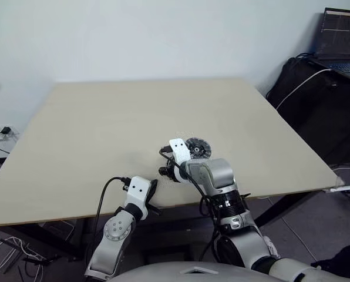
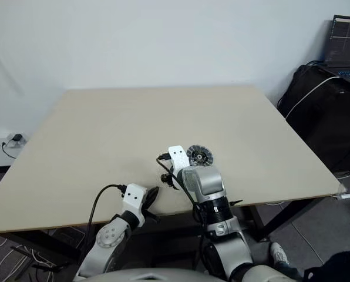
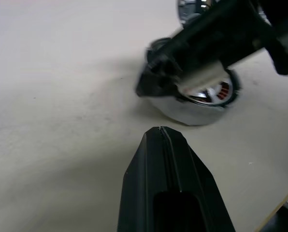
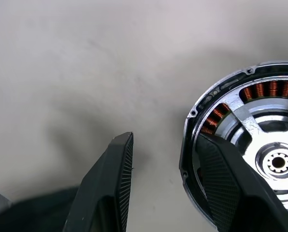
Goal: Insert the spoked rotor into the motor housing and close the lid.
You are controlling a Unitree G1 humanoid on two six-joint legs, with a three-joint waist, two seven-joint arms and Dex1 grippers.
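Observation:
The motor housing (image 4: 216,116) lies flat on the table near its front edge, its copper windings showing under a dark rim. The spoked rotor (image 4: 260,130) sits inside it, silvery with a small hub. My right gripper (image 4: 164,139) is open over the housing's edge: one finger above the rotor, the other over bare table beside the housing, with nothing gripped. The lid (image 1: 197,148), a ribbed silver disc, lies just beyond the right hand. My left gripper (image 3: 159,133) is shut and empty, a short way in front of the housing (image 3: 192,111).
The beige table (image 1: 104,129) ends close under both hands. To the right, past the table, a laptop (image 1: 342,41) rests on black bags. Cables and a power strip (image 1: 2,134) lie by the wall at the left.

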